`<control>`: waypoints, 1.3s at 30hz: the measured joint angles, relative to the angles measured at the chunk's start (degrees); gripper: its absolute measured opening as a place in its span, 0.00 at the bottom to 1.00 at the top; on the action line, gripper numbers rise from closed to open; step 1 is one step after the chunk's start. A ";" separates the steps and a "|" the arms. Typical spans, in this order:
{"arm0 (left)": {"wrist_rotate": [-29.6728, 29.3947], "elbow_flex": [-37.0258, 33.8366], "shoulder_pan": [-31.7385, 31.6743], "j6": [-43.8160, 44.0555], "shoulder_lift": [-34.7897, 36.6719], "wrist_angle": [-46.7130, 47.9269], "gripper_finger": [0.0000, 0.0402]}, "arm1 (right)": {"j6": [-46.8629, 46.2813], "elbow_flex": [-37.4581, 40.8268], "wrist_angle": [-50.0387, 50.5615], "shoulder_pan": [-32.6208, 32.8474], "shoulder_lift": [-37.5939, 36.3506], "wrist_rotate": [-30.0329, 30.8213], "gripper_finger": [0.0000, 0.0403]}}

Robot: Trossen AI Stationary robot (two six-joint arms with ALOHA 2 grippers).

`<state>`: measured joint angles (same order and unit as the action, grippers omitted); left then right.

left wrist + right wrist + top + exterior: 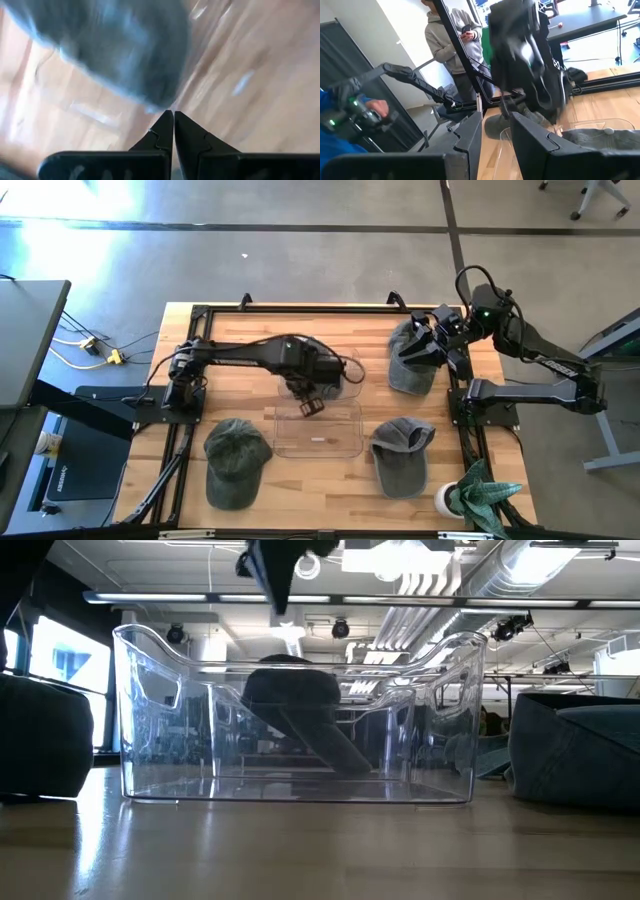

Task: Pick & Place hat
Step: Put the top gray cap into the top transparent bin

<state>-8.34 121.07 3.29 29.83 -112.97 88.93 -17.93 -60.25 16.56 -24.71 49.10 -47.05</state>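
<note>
Left gripper point(311, 404) closed, empty, centre frame over clear bin point(318, 431); right gripper point(428, 345) upper right, grip on grey hat point(409, 360) indeterminate.

The left arm reaches from its base at the frame's left across to the centre of the high view, its wrist bent down. The left gripper point(310, 404) hangs there with its fingers point(165, 131) pressed together, tips touching. The right arm folds at the upper right of the frame, and the right gripper point(425, 346) points left, its fingers point(470, 137) apart.
</note>
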 joint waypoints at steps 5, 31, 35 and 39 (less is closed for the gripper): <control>-3.15 7.93 -3.04 6.36 2.37 -4.23 0.02 | -0.01 0.00 0.00 0.00 0.02 0.00 0.25; 21.87 -19.51 -20.92 4.37 12.03 -11.30 0.42 | -1.11 0.00 1.95 0.02 -2.96 -3.02 0.25; 25.44 -31.95 -23.35 10.46 18.41 -21.78 0.56 | -1.09 0.00 1.74 0.02 -3.15 -3.02 0.25; 27.60 -41.79 -23.22 18.74 21.95 -36.92 0.59 | -0.87 0.00 1.64 0.02 -3.04 -3.04 0.25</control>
<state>19.26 79.28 -19.93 48.56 -91.02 52.01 -18.81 -60.25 18.20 -24.69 46.06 -50.09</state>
